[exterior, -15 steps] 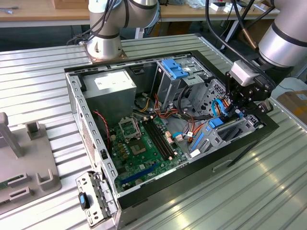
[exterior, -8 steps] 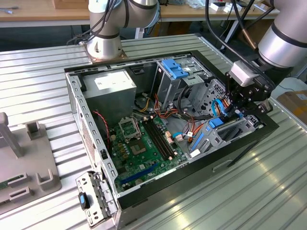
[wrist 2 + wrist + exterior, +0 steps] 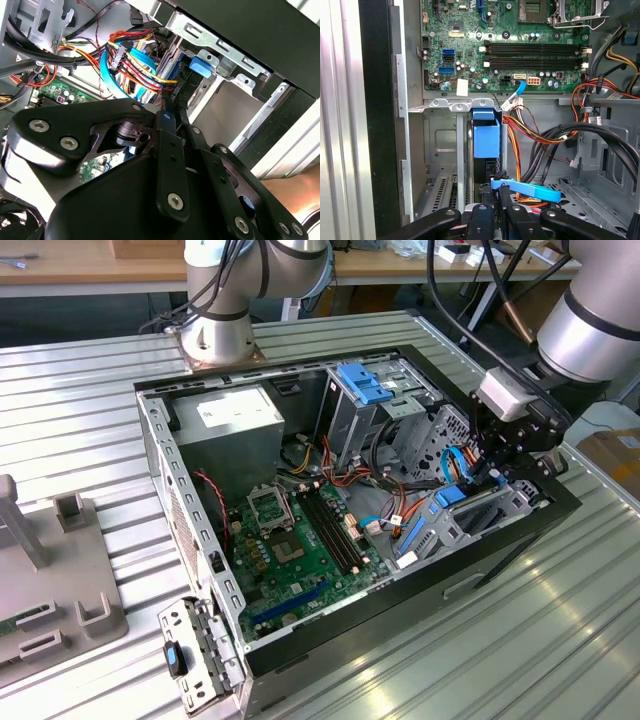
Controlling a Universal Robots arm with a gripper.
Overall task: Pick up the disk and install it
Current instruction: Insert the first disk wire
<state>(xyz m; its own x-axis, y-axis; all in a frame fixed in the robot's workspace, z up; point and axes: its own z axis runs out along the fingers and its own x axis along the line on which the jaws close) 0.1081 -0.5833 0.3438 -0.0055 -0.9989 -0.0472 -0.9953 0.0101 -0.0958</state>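
The disk (image 3: 486, 142) sits edge-up in the bay (image 3: 440, 137), long axis running straight ahead of the clenched fingers (image 3: 482, 220) at its near end.

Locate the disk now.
The disk stands on edge in the drive bay at the exterior view's right, just ahead of the gripper in the first wrist view, cables alongside.
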